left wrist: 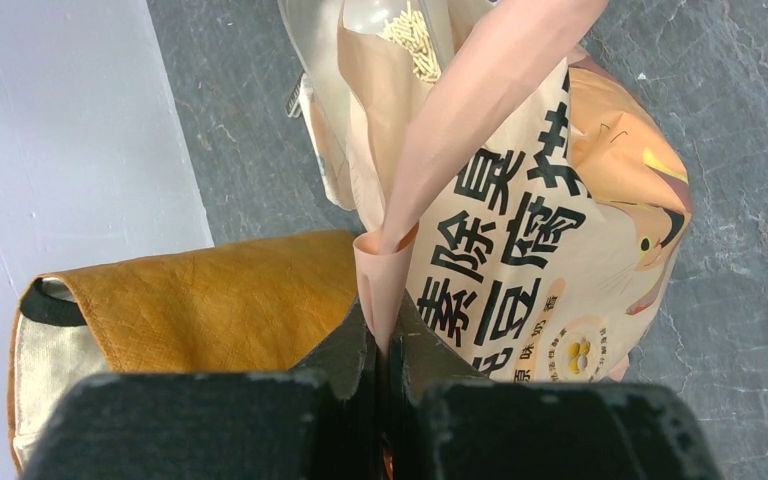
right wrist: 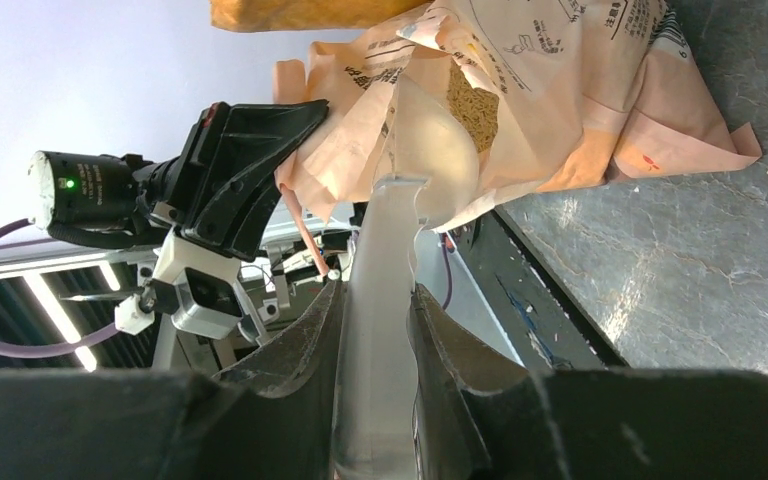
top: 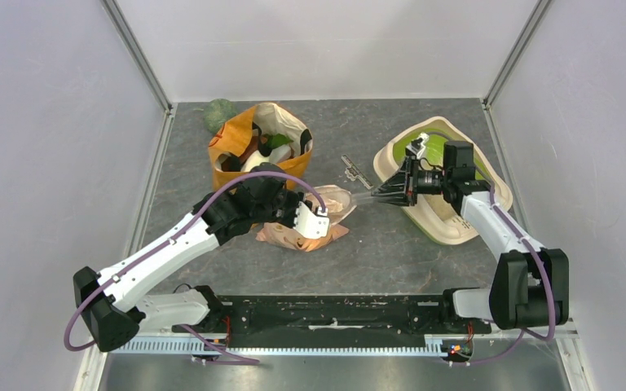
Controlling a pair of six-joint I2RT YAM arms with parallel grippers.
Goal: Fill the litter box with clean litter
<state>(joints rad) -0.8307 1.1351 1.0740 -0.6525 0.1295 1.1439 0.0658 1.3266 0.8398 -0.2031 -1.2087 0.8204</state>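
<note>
The cream litter box (top: 450, 228) with its lime-green inside (top: 434, 150) lies at the right, behind my right arm. A peach litter bag (top: 306, 238) lies at the middle. My left gripper (top: 319, 220) is shut on a folded edge of the bag (left wrist: 385, 270), holding its mouth open. My right gripper (top: 385, 194) is shut on the handle of a clear plastic scoop (right wrist: 380, 260), whose bowl (right wrist: 440, 150) reaches into the bag's mouth. Pale beige litter (right wrist: 475, 100) shows inside the bag, also in the left wrist view (left wrist: 415, 40).
An orange paper shopping bag (top: 235, 145) full of items stands behind the litter bag, close to my left wrist (left wrist: 210, 300). A green round object (top: 218, 114) lies behind it. A small metal piece (top: 356, 169) lies between the bags and the litter box.
</note>
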